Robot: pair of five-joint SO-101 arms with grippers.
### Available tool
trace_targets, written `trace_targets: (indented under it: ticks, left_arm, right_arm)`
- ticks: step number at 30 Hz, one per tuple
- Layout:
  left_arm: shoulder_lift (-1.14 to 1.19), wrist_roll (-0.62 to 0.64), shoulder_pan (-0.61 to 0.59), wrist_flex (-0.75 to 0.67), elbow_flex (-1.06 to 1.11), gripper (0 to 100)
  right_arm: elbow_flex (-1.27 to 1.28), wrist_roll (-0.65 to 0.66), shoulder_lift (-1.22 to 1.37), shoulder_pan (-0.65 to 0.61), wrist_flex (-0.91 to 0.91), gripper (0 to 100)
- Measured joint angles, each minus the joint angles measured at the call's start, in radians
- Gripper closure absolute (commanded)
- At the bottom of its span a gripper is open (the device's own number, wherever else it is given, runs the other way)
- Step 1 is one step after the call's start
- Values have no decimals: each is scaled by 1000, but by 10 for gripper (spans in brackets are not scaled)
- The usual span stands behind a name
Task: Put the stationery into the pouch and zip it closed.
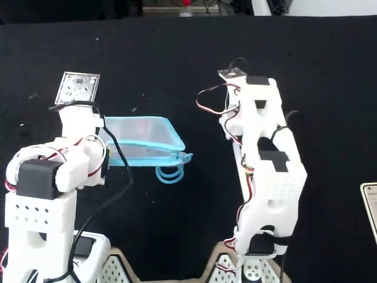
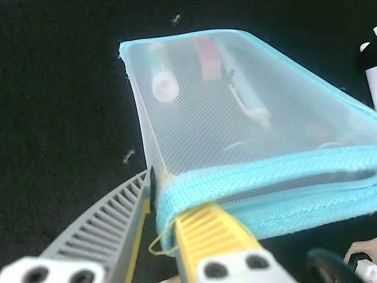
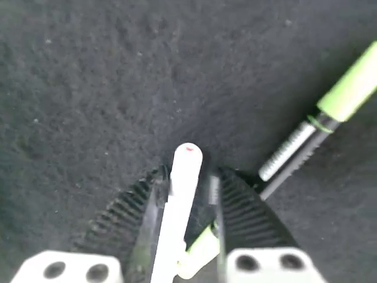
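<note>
The translucent pouch [image 1: 141, 137] with cyan trim is held up above the black cloth, its cyan pull loop [image 1: 168, 174] at the near right corner. Through its mesh I see a white marker [image 2: 162, 79], a pink item [image 2: 206, 59] and a pen [image 2: 250, 100] inside. My left gripper [image 2: 160, 227] is shut on the zipper-edge corner of the pouch [image 2: 235, 135], at its near left side in the high view [image 1: 106, 158]. My right gripper [image 3: 191, 194] is close above the cloth, closing on a white pen [image 3: 181, 188] that sticks out past the fingertips. A green pen [image 3: 330, 124] with a silver tip lies just beyond it.
The right arm [image 1: 262, 135] stands folded to the right of the pouch. A pale card [image 1: 371, 206] lies at the table's right edge. A bottle with a red cap [image 1: 185, 7] stands beyond the far edge. Black cloth covers the whole table.
</note>
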Motion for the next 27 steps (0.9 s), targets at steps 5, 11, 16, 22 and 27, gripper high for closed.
trace_targets:
  ticks: [5,11,16,22,27]
  left_arm:
    - [0,0,0,0,0,970]
    - [0,0,0,0,0,970]
    - [0,0,0,0,0,970]
    - [0,0,0,0,0,970]
    - [0,0,0,0,0,970]
  right_arm:
    - [-3,0,2,-2,21,988]
    - [-5,2,-107,-5,137,988]
    - [40,14,-367,-35,210,988]
    - [241,32,-772,-153,221,988]
    - [334,26,-1148,-269,212,988]
